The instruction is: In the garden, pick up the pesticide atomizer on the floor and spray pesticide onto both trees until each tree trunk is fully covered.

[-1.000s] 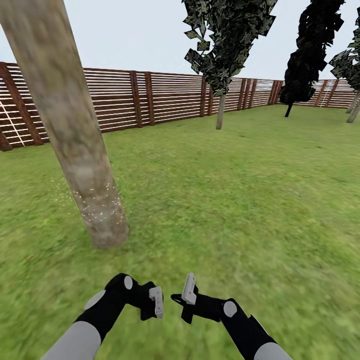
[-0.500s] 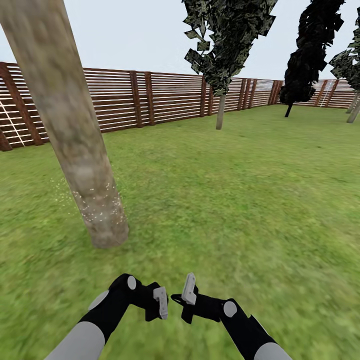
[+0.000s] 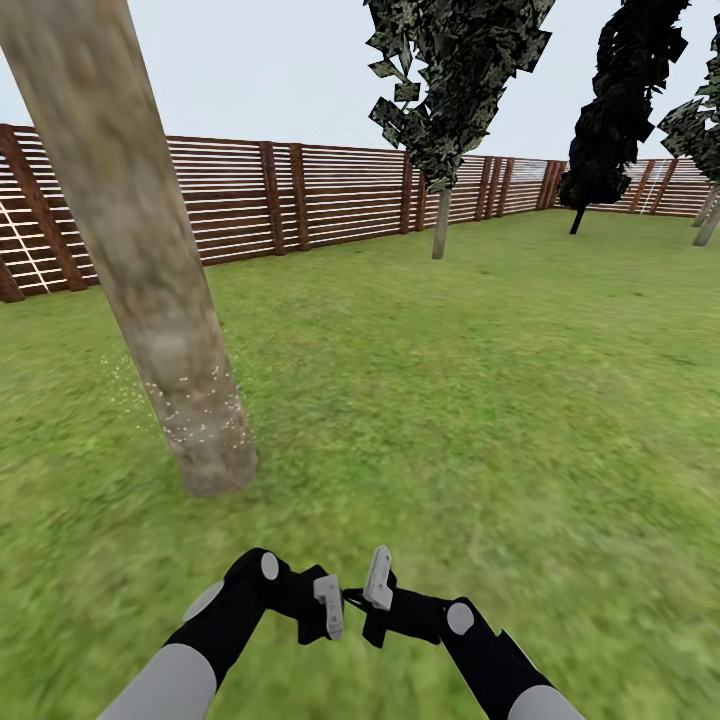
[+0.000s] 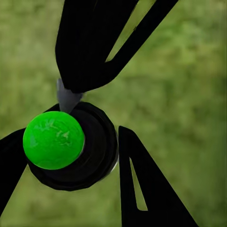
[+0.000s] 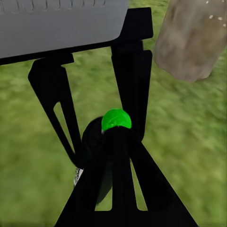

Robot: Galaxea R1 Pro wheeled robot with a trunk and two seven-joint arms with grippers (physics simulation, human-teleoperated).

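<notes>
Where the head view begins at its left edge, one thick, mottled grey-tan tree trunk (image 3: 140, 260) rises at a lean from the grass, its lower part dusted with white specks (image 3: 200, 415). Further right stand three thin-stemmed dark trees: the first (image 3: 450, 90) close to the fence, the second (image 3: 625, 90) deeper in the corner, the third (image 3: 702, 130) cut by the picture's right edge.

Two grippers meet low in the middle of that view. The left gripper (image 3: 330, 607) has its jaws spread wide, one finger (image 4: 142, 189) on each side of the single pesticide atomizer (image 4: 54, 139), a round black body with a bright green cap. Whether those fingers press it cannot be told. The right gripper (image 3: 372, 585) has its fingers drawn together to a point at the atomizer's top, gripping it. The atomizer thus hangs between the two grippers above the grass, near the thick trunk's base, which also shows in the right wrist view.

The ground is a wide green lawn (image 3: 480, 400), ringed by a brown horizontal-slat fence (image 3: 330, 200) under a pale sky.
</notes>
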